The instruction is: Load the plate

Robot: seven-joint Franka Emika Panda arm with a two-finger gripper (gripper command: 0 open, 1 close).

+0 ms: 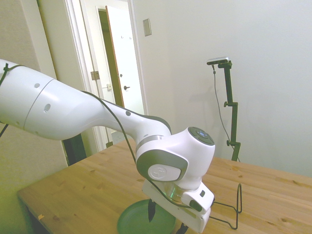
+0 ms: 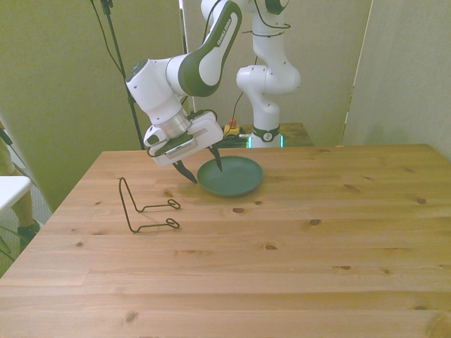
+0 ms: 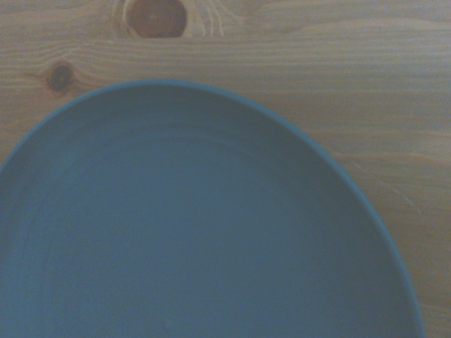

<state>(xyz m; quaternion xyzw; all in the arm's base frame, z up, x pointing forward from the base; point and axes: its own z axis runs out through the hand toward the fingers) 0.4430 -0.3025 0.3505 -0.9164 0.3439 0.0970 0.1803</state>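
Plate (image 2: 232, 177) flat on table (image 2: 296, 232), not yet gripped. My pincer (image 2: 204, 167) fingers apart, straddling its rim. Wire stand (image 2: 144, 208) empty; lift and loading remain.

Even soft light (yellowish cast); wrist view dim, perhaps slightly blurred.

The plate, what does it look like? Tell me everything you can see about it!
The plate is round, shallow and dark grey-green, with a dull finish and a low raised rim. Faint rings show inside it in the wrist view. It lies flat on the wooden table with nothing on it. The gripper is open, with one finger over the plate's edge and the other just outside it; whether they touch the plate cannot be told. A thin black wire stand sits apart from it, towards the front view's left.
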